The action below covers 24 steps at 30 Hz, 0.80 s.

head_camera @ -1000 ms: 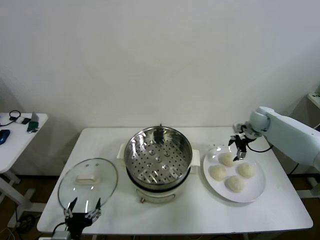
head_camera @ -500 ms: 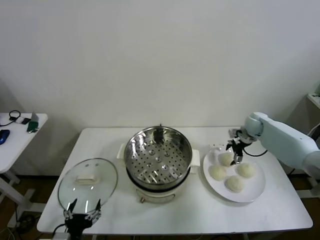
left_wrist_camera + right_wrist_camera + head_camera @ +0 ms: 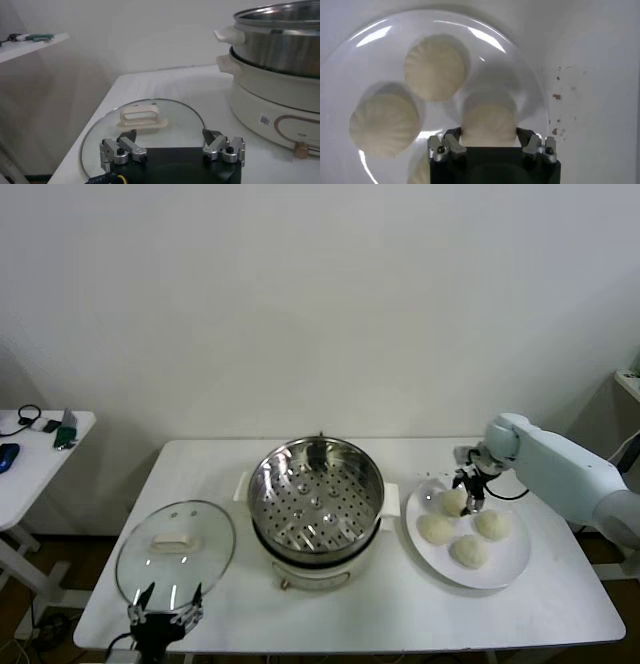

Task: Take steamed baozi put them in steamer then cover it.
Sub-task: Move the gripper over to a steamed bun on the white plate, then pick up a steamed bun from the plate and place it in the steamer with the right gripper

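Four off-white baozi lie on a white plate (image 3: 500, 577) at the table's right. My right gripper (image 3: 470, 494) is open and low over the rearmost baozi (image 3: 452, 502). In the right wrist view that baozi (image 3: 488, 122) sits between the fingertips (image 3: 453, 142) of the right gripper (image 3: 489, 135), one at each side. Two other baozi (image 3: 435, 69) (image 3: 383, 125) show fully; a fourth is half hidden. The steel steamer (image 3: 316, 494) stands uncovered and empty at the table's centre. My left gripper (image 3: 165, 604) is open and parked at the front left.
The glass lid (image 3: 175, 549) lies flat on the table left of the steamer, and in the left wrist view its cream handle (image 3: 138, 116) is just ahead of the left gripper (image 3: 170, 137). A side table (image 3: 30, 449) with small items stands far left.
My right gripper has moved down over the rearmost baozi. The left arm has not moved.
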Tool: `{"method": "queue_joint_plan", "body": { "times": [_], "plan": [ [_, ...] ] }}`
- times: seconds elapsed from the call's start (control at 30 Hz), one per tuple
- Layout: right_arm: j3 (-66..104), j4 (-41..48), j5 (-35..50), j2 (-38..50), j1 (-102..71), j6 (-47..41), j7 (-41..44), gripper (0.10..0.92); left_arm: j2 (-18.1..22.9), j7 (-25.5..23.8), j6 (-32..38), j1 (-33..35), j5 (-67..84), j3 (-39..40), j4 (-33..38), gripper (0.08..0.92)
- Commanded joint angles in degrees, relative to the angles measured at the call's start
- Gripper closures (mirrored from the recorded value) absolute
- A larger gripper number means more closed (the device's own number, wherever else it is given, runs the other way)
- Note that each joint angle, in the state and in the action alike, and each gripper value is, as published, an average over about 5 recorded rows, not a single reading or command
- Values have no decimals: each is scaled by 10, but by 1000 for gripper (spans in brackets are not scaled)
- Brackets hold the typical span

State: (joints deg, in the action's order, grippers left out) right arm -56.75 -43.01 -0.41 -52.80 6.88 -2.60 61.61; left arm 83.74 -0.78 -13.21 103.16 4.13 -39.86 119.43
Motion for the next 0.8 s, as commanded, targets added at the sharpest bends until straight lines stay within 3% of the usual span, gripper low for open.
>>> {"method": "queue_joint_plan", "body": {
  "times": [0.03, 0.2, 0.4, 0.57, 0.8],
  "plan": [
    [1, -6, -7, 1, 6, 7, 0, 335, 0, 1, 0, -1, 1, 0, -1, 177],
    [-52, -83, 32, 29, 72, 23, 6, 338, -2, 1, 1, -1, 1, -1, 0, 177],
    [-205, -229, 114, 50, 292, 77, 16, 338, -7, 1, 0, -1, 2, -3, 5, 177],
    [-249, -301, 160, 1, 439, 141, 38, 338, -9, 1, -3, -3, 1, -2, 9, 177],
    [-249, -378, 158, -88, 475, 232, 34, 338, -8, 1, -2, -5, 1, 0, 9, 177]
  ]
}}
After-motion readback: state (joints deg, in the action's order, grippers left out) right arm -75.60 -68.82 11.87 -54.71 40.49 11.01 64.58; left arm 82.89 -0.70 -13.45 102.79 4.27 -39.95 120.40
